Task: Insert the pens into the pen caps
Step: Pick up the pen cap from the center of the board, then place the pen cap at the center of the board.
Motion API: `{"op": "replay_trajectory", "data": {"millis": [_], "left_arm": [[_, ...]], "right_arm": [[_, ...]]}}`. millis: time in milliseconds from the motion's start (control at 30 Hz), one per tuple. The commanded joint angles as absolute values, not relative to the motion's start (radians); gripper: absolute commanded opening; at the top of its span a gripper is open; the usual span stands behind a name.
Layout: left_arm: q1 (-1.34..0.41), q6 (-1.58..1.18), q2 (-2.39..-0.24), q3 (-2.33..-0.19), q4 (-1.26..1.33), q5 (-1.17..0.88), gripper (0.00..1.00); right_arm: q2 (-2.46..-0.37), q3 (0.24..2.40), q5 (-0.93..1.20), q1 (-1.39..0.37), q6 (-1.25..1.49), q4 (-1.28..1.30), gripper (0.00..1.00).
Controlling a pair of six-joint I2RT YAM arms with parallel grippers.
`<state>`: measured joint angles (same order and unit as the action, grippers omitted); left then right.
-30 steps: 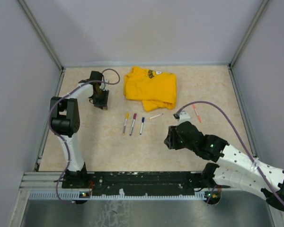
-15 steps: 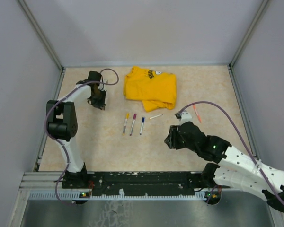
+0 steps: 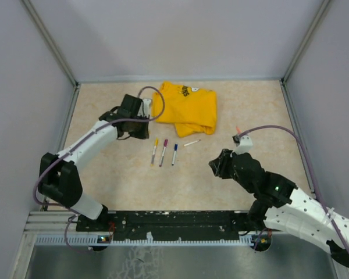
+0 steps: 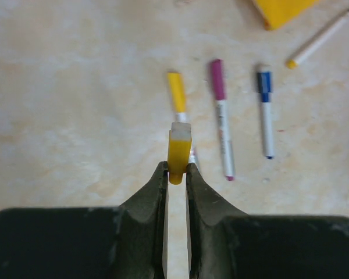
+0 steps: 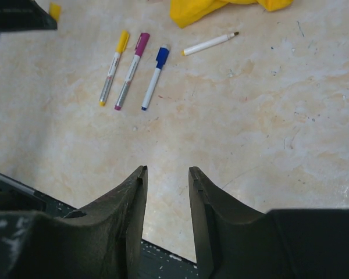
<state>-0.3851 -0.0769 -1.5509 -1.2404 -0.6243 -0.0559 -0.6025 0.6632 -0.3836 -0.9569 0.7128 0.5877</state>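
My left gripper is shut on a short yellow pen cap and holds it above the table, just left of three pens lying side by side. These pens have a yellow end, a magenta end and a blue end. A bare white pen with a small yellow tip lies to their right. In the top view the left gripper is left of the pen row. My right gripper is open and empty, near and right of the pens. An orange-red pen peeks out by the right arm's cable.
A folded yellow T-shirt lies at the back, behind the pens. Grey walls close in the table on three sides. A black rail runs along the near edge.
My left arm has swung from the back left corner toward the right and nearer to the pens. My right gripper has shifted slightly right.
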Motion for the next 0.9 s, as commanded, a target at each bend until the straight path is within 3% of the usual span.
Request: {"op": "replay_trajectory", "data": {"millis": [0,200,333,600,867], "left_arm": [[-0.56,-0.244,-1.516,-1.189,-0.576,-0.021,0.06],[-0.878,-0.428,-1.589,-1.196,-0.508,0.065,0.06],[-0.991,-0.488,-1.7,-1.239,-0.5,0.101,0.06],[-1.042,-0.536,-1.794,-1.241,-0.499,0.14,0.1],[-1.045,-0.536,-1.825,-1.209,-0.482,0.155,0.23]], "right_arm": [[-0.535,0.626,-0.521,-0.95,0.786,0.53,0.34],[-0.458,0.582,-0.586,-0.95,0.856,0.55,0.33],[-0.455,0.585,-0.593,-0.95,0.86,0.564,0.32],[-0.458,0.581,-0.59,-0.95,0.867,0.576,0.32],[-0.47,0.573,-0.577,-0.95,0.869,0.562,0.32]]}}
